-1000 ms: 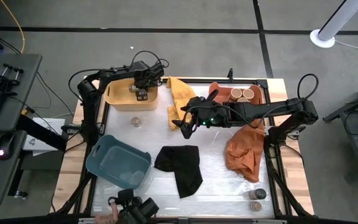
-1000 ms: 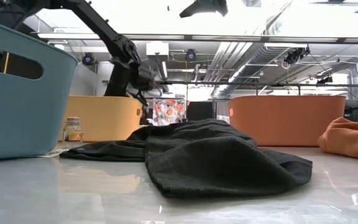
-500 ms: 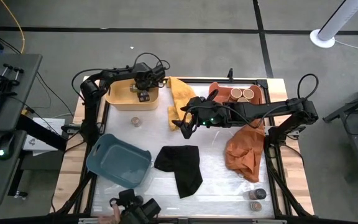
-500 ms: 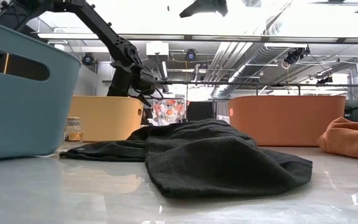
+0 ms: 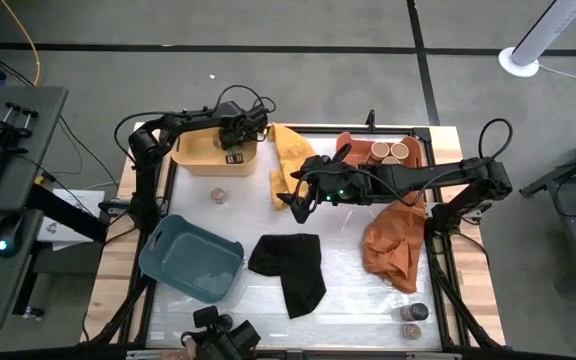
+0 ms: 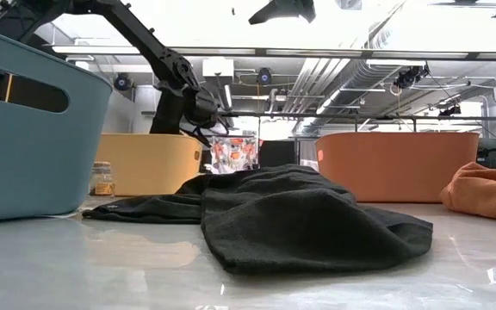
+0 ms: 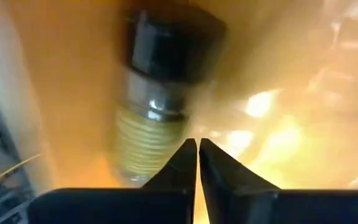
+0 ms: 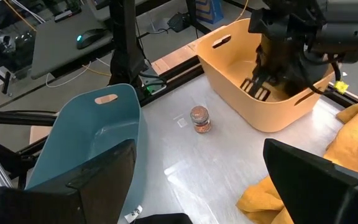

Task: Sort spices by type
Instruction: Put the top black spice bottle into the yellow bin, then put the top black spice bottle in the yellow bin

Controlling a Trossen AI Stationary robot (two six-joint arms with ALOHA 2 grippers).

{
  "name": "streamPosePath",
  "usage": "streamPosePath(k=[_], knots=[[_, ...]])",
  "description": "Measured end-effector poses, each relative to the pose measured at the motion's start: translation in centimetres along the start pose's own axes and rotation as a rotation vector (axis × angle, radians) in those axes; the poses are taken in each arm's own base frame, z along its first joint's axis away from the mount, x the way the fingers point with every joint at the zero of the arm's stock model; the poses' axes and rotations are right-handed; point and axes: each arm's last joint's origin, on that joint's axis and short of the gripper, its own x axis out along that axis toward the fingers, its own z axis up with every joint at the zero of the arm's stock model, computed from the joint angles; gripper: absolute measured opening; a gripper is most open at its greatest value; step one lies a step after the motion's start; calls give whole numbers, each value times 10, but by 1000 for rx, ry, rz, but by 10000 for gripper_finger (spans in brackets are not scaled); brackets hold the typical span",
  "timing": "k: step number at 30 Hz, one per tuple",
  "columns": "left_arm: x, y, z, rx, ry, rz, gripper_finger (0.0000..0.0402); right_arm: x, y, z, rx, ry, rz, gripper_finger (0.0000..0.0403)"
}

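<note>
L gripper upper left of frame, inside yellow tray, fingers pressed together, holding nothing; black-lid jar lying in tray just past tips. R gripper mid-frame by yellow cloth, fingers spread wide, empty. Loose jar on table below tray.

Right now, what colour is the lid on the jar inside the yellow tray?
Black; the jar's lid shows best in the left wrist view.
</note>
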Motion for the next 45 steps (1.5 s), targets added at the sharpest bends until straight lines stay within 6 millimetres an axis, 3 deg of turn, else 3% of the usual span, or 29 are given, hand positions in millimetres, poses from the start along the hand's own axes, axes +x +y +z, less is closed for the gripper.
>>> streamPosePath(k=[15, 23, 28, 31, 35, 39, 45], knots=[[-6, -10, 1, 84, 9, -10, 8, 0, 0, 0, -19, -1, -1, 348], [-42, -7, -7, 154, -109, 71, 40, 0, -1, 0, -38, -1, -3, 348], [-71, 1, -19, 126, -284, 24, 85, 0, -1, 0, -52, 0, -2, 348], [-78, 5, -23, 131, -382, -70, 124, 0, -1, 0, -67, 1, -3, 348], [-76, 6, -23, 208, -452, -168, 186, 0, -1, -1, -76, 13, -8, 348], [-74, 8, -20, 285, -490, -157, 242, 0, -3, -3, -76, 35, -19, 348], [-68, 16, -17, 340, -518, -119, 282, 0, -3, -5, -70, 51, -26, 348]])
